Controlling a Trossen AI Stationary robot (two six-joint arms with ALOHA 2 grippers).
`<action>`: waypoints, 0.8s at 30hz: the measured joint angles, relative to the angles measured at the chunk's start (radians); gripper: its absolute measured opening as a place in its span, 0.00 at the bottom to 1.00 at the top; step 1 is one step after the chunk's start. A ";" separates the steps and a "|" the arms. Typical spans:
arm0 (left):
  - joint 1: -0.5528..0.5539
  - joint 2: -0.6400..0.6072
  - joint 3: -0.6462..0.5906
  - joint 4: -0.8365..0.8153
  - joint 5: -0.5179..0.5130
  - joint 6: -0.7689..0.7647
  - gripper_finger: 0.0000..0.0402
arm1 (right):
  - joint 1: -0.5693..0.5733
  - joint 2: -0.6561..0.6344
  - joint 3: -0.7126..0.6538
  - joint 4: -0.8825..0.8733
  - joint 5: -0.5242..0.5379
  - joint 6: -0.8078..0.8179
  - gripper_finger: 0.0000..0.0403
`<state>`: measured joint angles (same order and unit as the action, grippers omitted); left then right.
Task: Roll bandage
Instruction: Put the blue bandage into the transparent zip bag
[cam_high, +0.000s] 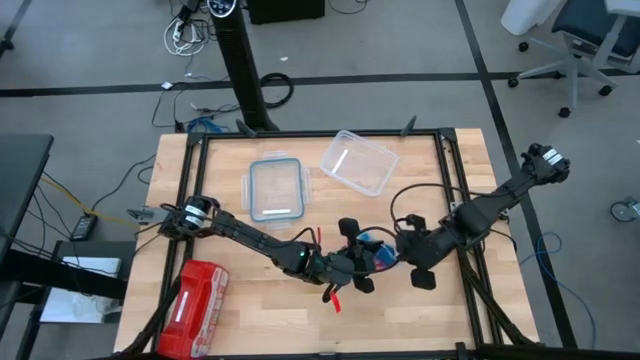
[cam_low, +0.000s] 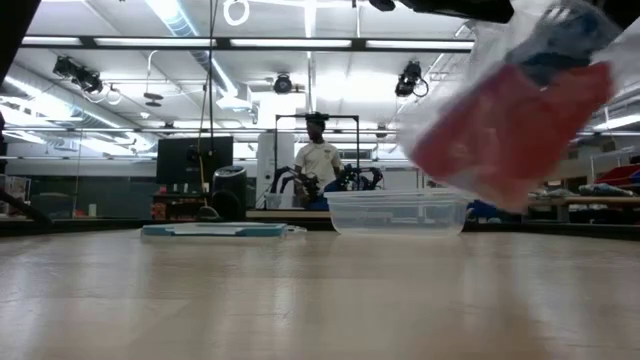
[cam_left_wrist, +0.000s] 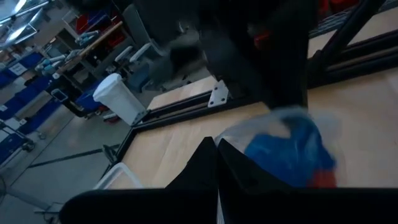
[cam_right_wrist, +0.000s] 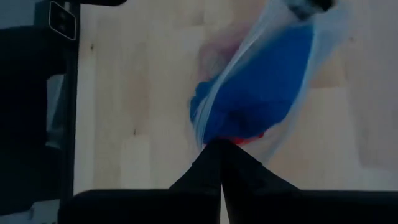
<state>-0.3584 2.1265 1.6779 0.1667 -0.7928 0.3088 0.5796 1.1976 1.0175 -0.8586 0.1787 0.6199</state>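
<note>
High view: both arms meet over the front middle of the table, a clear bag strung between them.

Going left to right, the red pouch (cam_high: 197, 305) lies at the front left corner, the lid (cam_high: 275, 188) and the clear tub (cam_high: 358, 161) sit farther back, and then the left gripper (cam_high: 352, 270) and right gripper (cam_high: 392, 253) stand close together, each pinched tight on an edge of the plastic bag (cam_right_wrist: 273, 81). The blue bandage (cam_right_wrist: 261, 87) is bunched inside that bag with something red under it, hanging between the two grippers and just off both. Neither arm looks clearly nearer; its long axis I cannot tell. I'd judge it must come out of the bag before rolling.
</note>
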 joint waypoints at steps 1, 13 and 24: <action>0.000 0.000 0.000 -0.002 0.000 0.000 0.00 | 0.013 -0.001 0.024 -0.040 0.016 0.014 0.00; 0.001 0.000 0.000 -0.020 0.002 0.001 0.00 | 0.087 -0.029 0.074 -0.240 0.174 0.195 0.07; 0.000 0.000 0.000 -0.031 0.001 0.000 0.00 | 0.159 -0.077 0.074 -0.220 0.210 0.105 0.20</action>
<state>-0.3584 2.1265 1.6783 0.1352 -0.7914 0.3092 0.7385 1.1204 1.0912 -1.0785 0.3890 0.7250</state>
